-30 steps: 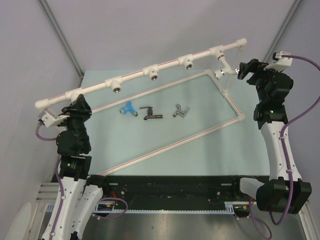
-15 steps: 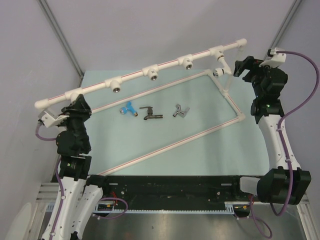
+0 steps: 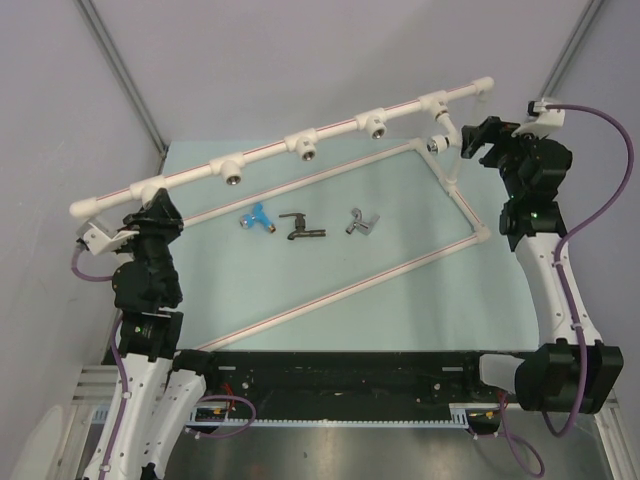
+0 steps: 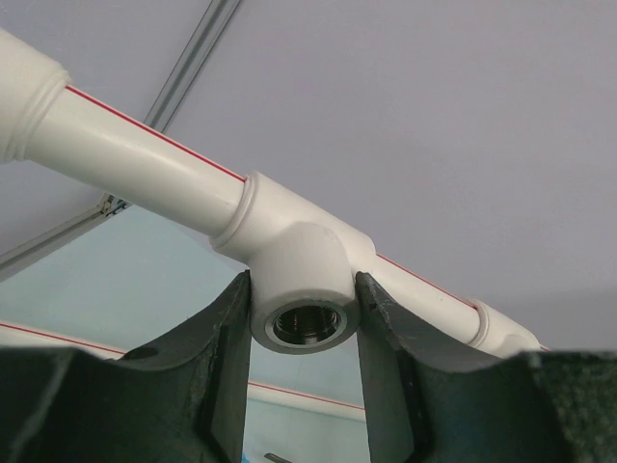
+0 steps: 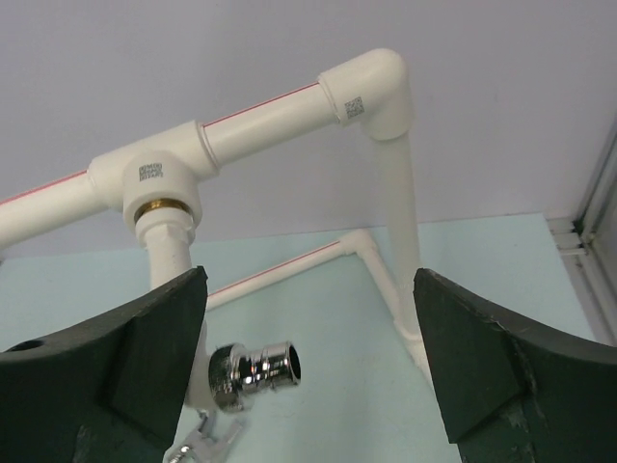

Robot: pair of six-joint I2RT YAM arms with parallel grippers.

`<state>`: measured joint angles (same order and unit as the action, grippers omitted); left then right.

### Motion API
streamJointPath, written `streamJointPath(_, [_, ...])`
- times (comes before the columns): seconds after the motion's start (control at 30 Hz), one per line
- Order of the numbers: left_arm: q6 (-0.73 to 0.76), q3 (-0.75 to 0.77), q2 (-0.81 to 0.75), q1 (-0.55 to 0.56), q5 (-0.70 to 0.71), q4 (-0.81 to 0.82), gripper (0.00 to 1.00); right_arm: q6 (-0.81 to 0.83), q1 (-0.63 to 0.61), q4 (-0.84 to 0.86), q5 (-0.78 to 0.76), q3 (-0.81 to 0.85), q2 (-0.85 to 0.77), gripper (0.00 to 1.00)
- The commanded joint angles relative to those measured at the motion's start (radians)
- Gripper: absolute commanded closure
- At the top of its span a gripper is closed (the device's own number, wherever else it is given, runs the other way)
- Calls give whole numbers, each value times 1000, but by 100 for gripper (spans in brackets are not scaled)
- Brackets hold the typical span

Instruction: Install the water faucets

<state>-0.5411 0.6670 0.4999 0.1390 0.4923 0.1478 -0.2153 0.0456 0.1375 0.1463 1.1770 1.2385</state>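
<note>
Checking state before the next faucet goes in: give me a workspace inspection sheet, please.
Surface: pale green table mat, no spills seen.
Job's things: blue lever faucet, dark brown-black lever faucet and silver-grey lever faucet lie loose on the mat; white faucet with chrome spout sits screwed into the rightmost white tee fitting.
Clutter: nothing seen.
Tools: left tool clamps leftmost white tee fitting; right tool open, empty.
Cables: purple cables loop off both wrists.
Surroundings: grey walls; white red-striped pipe frame.

Pale grey walls (image 3: 300, 50) surround a light-green table (image 3: 400, 310).
</note>
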Motion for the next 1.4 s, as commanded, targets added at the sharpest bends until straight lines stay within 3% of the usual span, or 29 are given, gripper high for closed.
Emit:
streamJointPath(0.0, [21,-15,0,14,-89,-42,100,161,-10,-35,-37,-19,-85,7])
streamJointPath(0.17, [17,-15,0,14,-92,-40,100,358,-42,-10,-74,-10,-174,6])
streamJointPath(0.4, [17,-15,-1,14,-92,-40,100,775,-233,-102,-112,-10,-206,3])
streamJointPath(0.7, [21,-15,-4,19,-89,-39,100,1181,-412,-182,-411,-10,-174,1])
streamJointPath(1.0, [18,-15,-1,20,-90,-39,100,1304,-420,-179,-542,-10,-131,0])
streamJointPath(1.37, [23,-15,-6,20,-86,-40,100,1297,-388,-58,-461,-10,-11,2])
